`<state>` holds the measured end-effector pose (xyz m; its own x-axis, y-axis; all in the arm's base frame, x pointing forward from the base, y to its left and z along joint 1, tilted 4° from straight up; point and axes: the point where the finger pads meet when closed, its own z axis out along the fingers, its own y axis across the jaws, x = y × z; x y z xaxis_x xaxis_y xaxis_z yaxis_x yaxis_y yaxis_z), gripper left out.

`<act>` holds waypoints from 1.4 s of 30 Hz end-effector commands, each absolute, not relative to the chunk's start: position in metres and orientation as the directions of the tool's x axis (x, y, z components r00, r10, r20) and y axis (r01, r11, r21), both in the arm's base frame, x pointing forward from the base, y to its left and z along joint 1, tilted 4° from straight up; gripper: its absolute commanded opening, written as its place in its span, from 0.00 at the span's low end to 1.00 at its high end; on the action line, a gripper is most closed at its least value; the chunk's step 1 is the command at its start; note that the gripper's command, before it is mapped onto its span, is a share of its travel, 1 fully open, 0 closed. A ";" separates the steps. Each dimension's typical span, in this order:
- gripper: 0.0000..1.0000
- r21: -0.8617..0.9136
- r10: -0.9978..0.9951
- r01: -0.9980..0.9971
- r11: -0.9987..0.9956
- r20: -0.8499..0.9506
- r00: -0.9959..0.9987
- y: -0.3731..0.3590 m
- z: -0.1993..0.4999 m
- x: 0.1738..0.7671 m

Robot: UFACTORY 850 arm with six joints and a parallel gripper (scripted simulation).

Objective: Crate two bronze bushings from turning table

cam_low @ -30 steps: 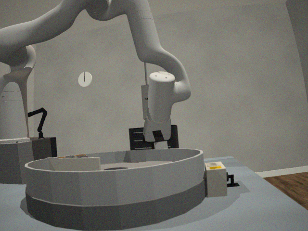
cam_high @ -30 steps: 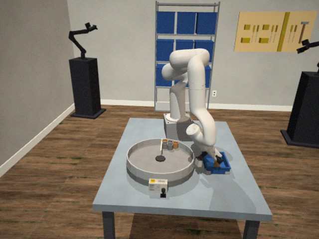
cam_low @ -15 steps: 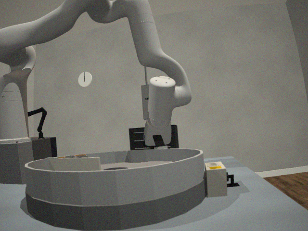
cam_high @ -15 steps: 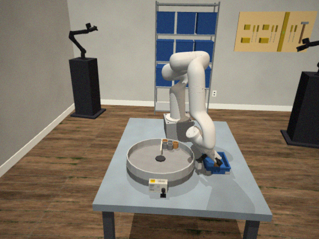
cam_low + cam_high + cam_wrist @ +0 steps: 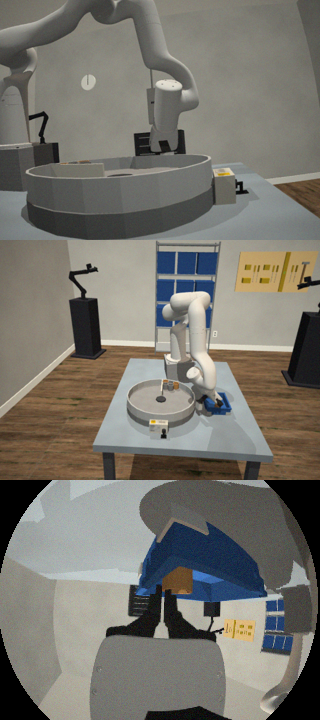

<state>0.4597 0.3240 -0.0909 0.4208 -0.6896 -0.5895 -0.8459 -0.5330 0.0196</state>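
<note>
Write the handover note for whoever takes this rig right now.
Pincer: shut on a bronze bushing, gripped at its wall, low over the blue crate.
Turning table: two bronze bushings sit at the far rim beside the grey bushings.
Done: one bronze bushing brought to the crate, not released. No other bushing shows in the crate, though its floor is partly hidden.
Left: release this one, probably fetch one more bronze bushing, leave the grey ones, let go.

A workshop: tool pegboard [image 5: 275, 271], shelf rack [image 5: 156, 291] of blue bins, arms on pedestals [image 5: 85, 325].
</note>
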 end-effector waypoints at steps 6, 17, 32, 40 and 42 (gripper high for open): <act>0.00 0.018 -0.689 -0.846 -0.533 -0.589 0.422 0.324 -0.091 0.461; 0.00 0.018 -0.689 -0.846 -0.533 -0.589 0.422 0.324 -0.093 0.461; 0.00 0.018 -0.689 -0.846 -0.533 -0.589 0.422 0.324 -0.096 0.461; 0.00 0.018 -0.689 -0.846 -0.533 -0.589 0.422 0.324 -0.096 0.461; 0.00 0.018 -0.689 -0.846 -0.533 -0.589 0.422 0.324 -0.096 0.461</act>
